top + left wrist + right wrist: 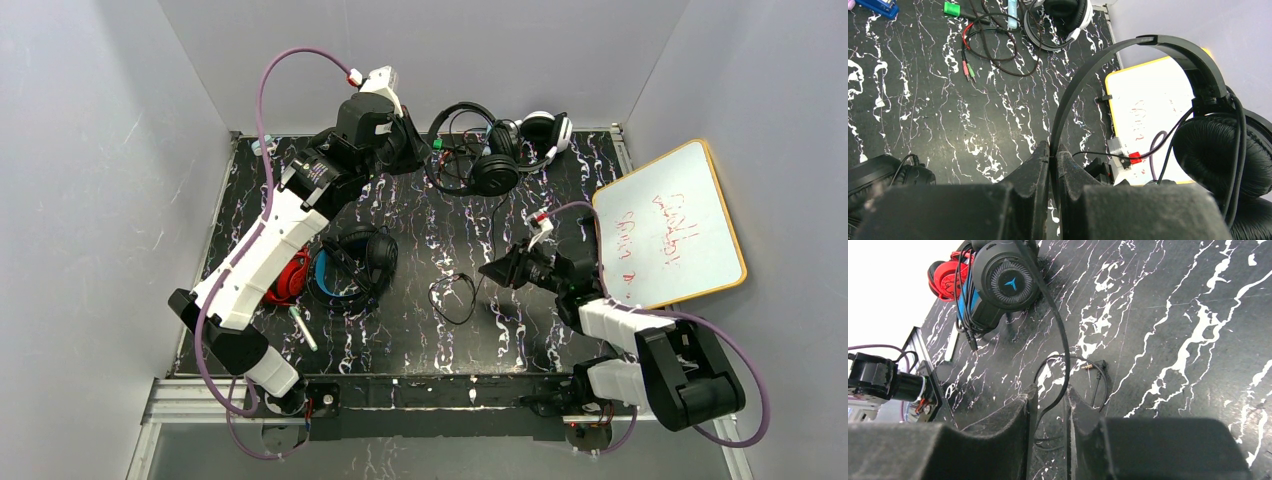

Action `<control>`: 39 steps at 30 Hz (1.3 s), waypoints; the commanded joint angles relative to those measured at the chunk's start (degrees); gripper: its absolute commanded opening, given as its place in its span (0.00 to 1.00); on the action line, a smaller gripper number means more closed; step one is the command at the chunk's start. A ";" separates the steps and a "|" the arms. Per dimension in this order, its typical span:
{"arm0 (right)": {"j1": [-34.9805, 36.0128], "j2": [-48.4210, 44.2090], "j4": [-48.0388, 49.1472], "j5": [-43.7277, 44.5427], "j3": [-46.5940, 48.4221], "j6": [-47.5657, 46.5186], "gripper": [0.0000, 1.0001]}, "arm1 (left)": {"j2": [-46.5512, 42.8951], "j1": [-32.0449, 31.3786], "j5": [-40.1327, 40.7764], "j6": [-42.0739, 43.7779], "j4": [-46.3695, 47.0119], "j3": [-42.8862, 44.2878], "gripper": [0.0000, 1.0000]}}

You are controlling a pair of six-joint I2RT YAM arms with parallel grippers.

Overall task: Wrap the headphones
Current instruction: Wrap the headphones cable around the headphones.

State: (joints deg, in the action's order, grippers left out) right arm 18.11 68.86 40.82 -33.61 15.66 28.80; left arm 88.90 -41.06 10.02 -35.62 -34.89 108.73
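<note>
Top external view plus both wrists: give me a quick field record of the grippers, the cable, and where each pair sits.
left gripper: shut on the headband of the all-black headphones
right gripper: open, cable running between its fingers, not pinched
cable end: plug lying on the table in a loose loop
red headphones: left side of the table, beside the black-and-blue headphones
white-and-black headset: far edge
whiteboard: right of the table

The bench [420, 220] is black, veined with white marbling. The all-black headphones [495, 172] are black throughout, and the loose cable [455, 298] is black too. The red pair [945, 277] is glossy red; the black pair [1007, 282] has a blue headband and a blue star mark. The whiteboard [668, 225] is white, orange-rimmed, with red writing; the hoses [262, 110] are purple
</note>
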 commanded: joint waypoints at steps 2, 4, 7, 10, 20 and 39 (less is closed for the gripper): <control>1.24 2.63 4.85 0.86 3.22 0.61 0.27 | -0.49 0.10 1.32 -1.93 1.31 1.39 0.00; 1.63 3.51 4.97 0.91 3.56 0.73 0.12 | -0.13 0.24 1.39 -2.34 0.84 1.74 0.00; 2.57 4.08 4.83 -0.04 3.61 0.38 0.01 | 1.27 0.89 1.69 -4.07 -0.94 3.83 0.00; 4.54 3.73 3.36 -0.99 3.40 -1.24 0.01 | 4.17 2.95 -0.43 -7.18 -3.50 6.64 0.00; 9.12 1.08 -4.39 0.09 0.35 -2.60 0.01 | 10.25 10.77 -9.97 -15.96 -0.78 9.00 0.00; 24.01 1.11 -27.28 2.75 18.29 -6.41 0.01 | 10.34 13.02 14.92 -19.31 0.10 -1.67 0.00</control>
State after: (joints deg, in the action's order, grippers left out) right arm 39.94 72.20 23.24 -31.86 26.59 25.23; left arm 102.06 -28.60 12.21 -55.07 -37.41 108.92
